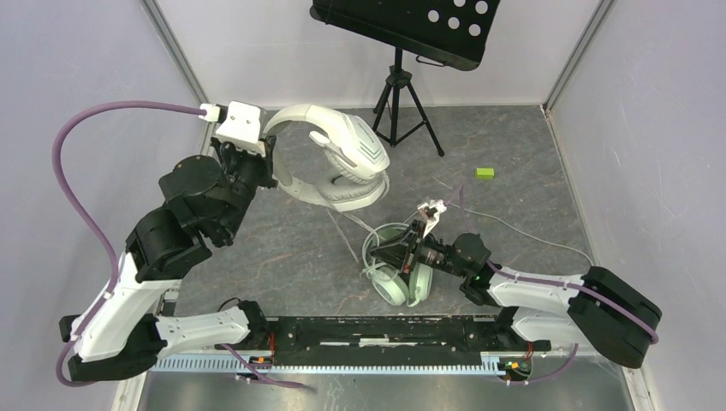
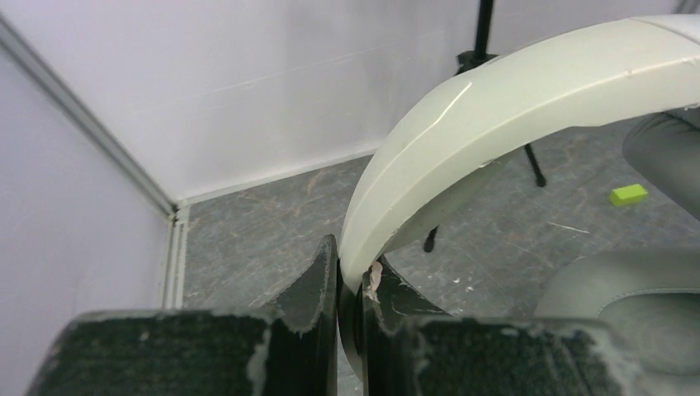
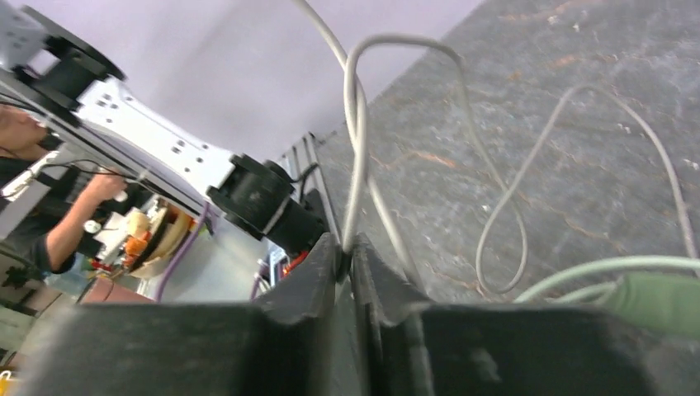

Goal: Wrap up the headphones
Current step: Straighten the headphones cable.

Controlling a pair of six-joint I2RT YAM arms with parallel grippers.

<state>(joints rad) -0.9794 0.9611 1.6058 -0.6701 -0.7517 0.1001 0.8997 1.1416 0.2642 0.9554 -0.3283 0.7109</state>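
Pinching the headband (image 2: 495, 107) of the white headphones (image 1: 342, 158) between closed jaws, the left gripper (image 2: 351, 271) steadies that set, probably as an anchor for winding. The right gripper (image 3: 351, 245) is clamped on a thin grey cable (image 3: 355, 148) that loops just beyond its tips, seemingly to gather slack. The mint headphones (image 1: 398, 284) lie just beneath it on the table (image 1: 282, 248).

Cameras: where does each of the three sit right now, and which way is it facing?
Top external: above and behind the bases, looking down on the table; both arms show.
Left wrist: faces the far wall along the left gripper, shut on the white headset's band.
Right wrist: faces the left arm along the right gripper, pinching a pale cable.
Shared: top and left wrist both show the green block.
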